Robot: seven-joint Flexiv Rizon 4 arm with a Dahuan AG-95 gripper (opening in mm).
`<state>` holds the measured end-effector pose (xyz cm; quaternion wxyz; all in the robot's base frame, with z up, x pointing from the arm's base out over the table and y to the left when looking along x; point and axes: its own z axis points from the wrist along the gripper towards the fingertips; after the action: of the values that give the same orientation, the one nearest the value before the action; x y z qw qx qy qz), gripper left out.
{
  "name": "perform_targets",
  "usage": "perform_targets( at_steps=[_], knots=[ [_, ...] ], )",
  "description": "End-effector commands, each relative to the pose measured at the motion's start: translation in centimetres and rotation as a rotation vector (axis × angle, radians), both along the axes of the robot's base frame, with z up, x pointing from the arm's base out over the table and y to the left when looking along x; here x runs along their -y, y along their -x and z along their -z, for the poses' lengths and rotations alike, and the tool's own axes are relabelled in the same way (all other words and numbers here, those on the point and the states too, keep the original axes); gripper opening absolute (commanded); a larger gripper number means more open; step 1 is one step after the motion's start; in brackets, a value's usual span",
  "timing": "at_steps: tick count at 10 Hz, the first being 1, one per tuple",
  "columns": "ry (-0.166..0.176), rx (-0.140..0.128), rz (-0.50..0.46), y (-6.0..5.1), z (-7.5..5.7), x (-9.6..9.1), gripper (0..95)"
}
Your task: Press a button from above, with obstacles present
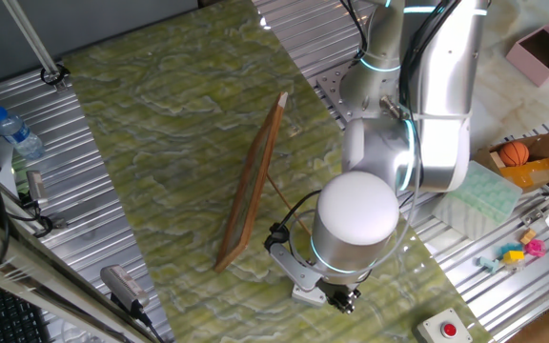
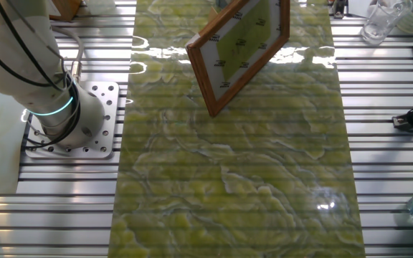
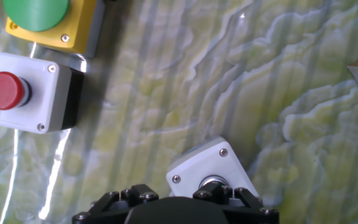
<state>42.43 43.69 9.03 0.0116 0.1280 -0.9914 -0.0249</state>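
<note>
Claw (image 1: 343, 301) low over the green marbled mat (image 1: 160, 143); my finger gap can't be judged. Small white square box (image 3: 211, 171) sits just beneath me, its button colour hidden. Propped brown wooden frame (image 1: 252, 184) stands left; red-button box (image 3: 25, 92) and yellow green-capped box (image 3: 50, 20) lie apart.

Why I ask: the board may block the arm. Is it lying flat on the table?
No, the board stands on its long edge on the table, leaning to one side.
</note>
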Motion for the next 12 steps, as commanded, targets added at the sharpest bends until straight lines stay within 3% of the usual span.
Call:
perform_targets(
  at_steps=[1,4,12],
  knots=[
    [-0.002,0.000,-0.002,-0.1,-0.3,-0.1,57.0],
    [0.000,0.003,-0.004,-0.1,-0.8,-0.1,57.0],
    [0.010,-0.012,-0.042,0.2,-4.9,0.9,57.0]
  ],
)
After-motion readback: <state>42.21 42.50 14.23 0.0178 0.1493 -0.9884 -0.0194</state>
